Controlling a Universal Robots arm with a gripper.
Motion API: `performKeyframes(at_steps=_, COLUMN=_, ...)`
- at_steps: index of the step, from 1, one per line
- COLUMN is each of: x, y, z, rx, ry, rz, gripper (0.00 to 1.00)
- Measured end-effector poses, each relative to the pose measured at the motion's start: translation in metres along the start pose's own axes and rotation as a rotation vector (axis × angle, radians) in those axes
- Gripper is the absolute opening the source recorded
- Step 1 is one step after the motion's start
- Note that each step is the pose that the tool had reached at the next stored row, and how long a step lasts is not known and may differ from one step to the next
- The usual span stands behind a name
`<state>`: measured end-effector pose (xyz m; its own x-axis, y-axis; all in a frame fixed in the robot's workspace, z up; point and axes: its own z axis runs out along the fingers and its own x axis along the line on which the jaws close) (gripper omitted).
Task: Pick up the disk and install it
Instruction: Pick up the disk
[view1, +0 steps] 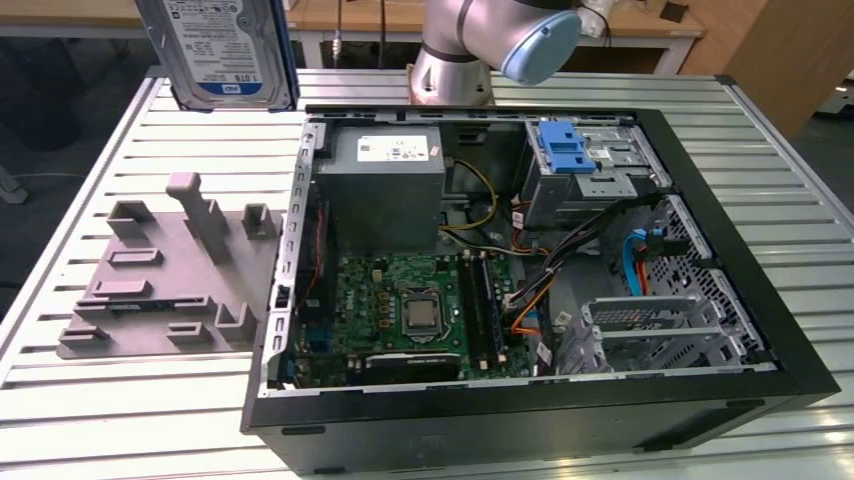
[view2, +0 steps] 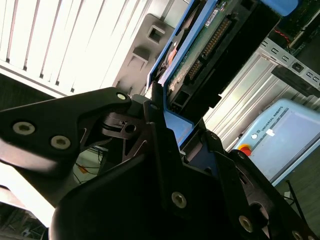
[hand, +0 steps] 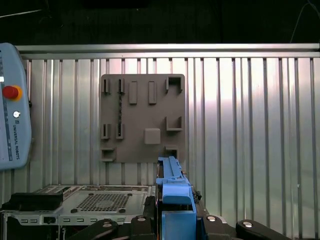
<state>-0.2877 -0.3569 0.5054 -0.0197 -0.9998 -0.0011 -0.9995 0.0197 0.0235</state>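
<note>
Above the slatted table, the fingers clench the disk between them.

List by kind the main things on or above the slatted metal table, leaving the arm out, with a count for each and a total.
flat silver-grey metal disk with blue side rails: 1
grey plastic fixture plate with raised blocks: 1
open black metal computer case: 1
Total: 3
</note>
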Motion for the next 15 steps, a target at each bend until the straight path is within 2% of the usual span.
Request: performKeyframes(at_steps=15, x=-0.0001, y=-0.0069, z=-0.0002, rx=0.0, ry=0.0, rz=0.0, gripper=0.36)
